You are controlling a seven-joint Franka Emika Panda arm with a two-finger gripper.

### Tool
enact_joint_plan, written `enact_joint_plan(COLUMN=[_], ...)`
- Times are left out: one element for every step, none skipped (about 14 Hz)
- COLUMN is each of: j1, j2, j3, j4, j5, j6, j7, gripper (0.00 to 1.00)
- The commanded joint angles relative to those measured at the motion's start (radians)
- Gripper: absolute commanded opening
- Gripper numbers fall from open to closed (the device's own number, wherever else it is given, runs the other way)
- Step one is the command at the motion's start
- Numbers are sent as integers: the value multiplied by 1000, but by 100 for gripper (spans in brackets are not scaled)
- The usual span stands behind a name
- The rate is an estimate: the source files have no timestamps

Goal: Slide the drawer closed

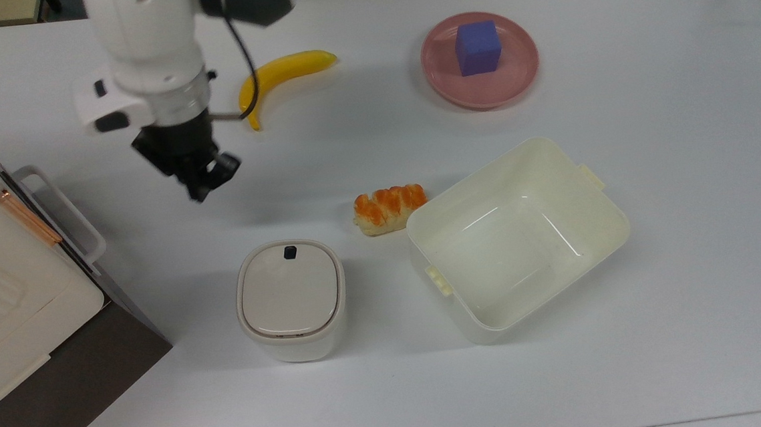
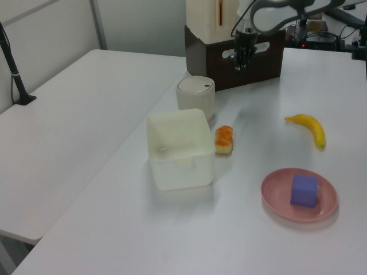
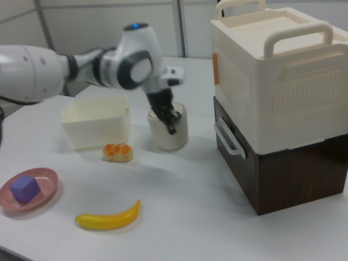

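1. My gripper [image 1: 207, 179] hangs above the table [image 1: 676, 233], well apart from the drawer [image 3: 242, 144]; its fingers are shut.
2. The drawer sits flush in the dark cabinet [image 3: 288, 174] under the cream box [image 3: 277, 70], its white handle [image 1: 59, 209] sticking out toward the gripper.
3. Seen in the top view, the lidded bin [image 1: 291, 300] stands below the gripper, the banana [image 1: 280, 76] above it.
4. The tub [image 1: 516, 237] is close to the bread [image 1: 390, 207], both to the top view's right of the bin.

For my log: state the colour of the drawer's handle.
White. The drawer handle stands out best against the dark brown front in the right view.
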Motion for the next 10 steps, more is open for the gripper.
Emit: enact_joint_plan(j1=[42,62,81,94,107,116,128,140,144,150], j2=[-132,-150,-179,-207,-236,-261,-284,-296,-298,-298], j3=[38,38,38,37,37,37,37,37,37,38], j4=[-41,-43,-43,-41,-41,-41,-41,-41,-40,-38], j5=[-3,-2,1,3,4,15,23,23,23,23], j6=[-190,-224,-264,-304,-338,-364,-389,-398,-400,-401], j7=[-128,-141,-160,-173,-185,-202,-210,-214,-213,-205], gripper=[13,15,22,31,41,55,78,92,100,100])
